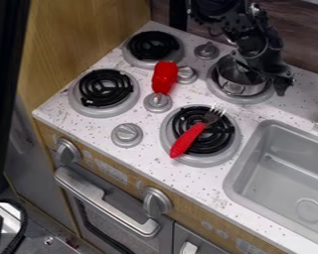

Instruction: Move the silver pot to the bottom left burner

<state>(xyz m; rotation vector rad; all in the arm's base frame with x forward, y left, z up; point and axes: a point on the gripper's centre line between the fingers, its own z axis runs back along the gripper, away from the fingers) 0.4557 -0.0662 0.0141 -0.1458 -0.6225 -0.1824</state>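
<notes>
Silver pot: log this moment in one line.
Silver pot on top right burner | gripper at its right side | red-handled fork on bottom right burner | move not done

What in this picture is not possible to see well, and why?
In the camera view:
Pot: part of its rim, behind the gripper.
Burner beneath: most of its coil, under the pot.
Sink: right part, beyond the edge.
Red object: too small to identify.

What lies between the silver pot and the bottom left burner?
In the camera view, a red object, one knob and another knob lie between the silver pot and the bottom left burner.
</notes>
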